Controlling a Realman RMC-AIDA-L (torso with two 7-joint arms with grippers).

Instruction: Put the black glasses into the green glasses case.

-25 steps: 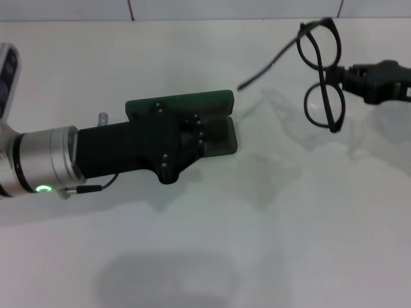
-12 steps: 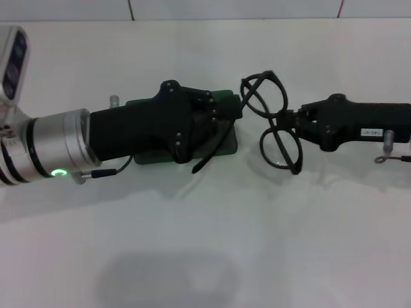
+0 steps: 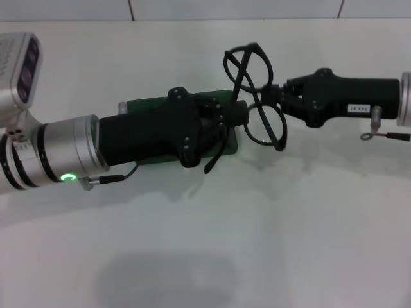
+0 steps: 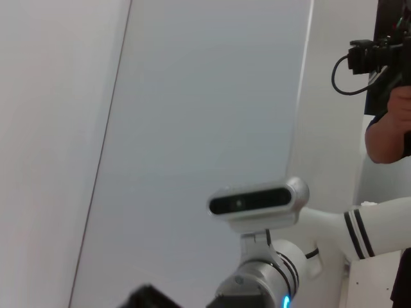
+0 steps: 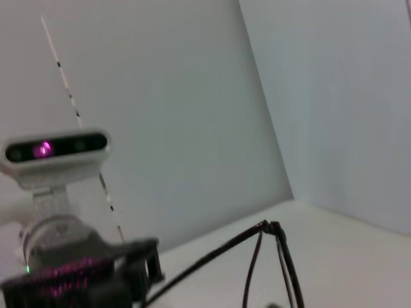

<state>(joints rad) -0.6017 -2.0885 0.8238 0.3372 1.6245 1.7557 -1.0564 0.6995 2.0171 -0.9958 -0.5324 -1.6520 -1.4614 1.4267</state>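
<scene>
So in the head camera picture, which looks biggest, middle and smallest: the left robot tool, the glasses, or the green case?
1. Left tool, biggest.
2. Black glasses.
3. Green glasses case, smallest showing, though the left tool hides most of it, so its real size is unsure.

Looks like a robotics lab or test room to me: plain white table (image 3: 289, 231), bare pale wall panels (image 4: 205, 96) behind it, and beside those panels someone (image 4: 388, 131) standing there holding a camera rig (image 4: 372, 54).

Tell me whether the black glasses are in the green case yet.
Not yet. The black glasses are held in the right tool above the green glasses case's right end, which the left tool covers.
</scene>
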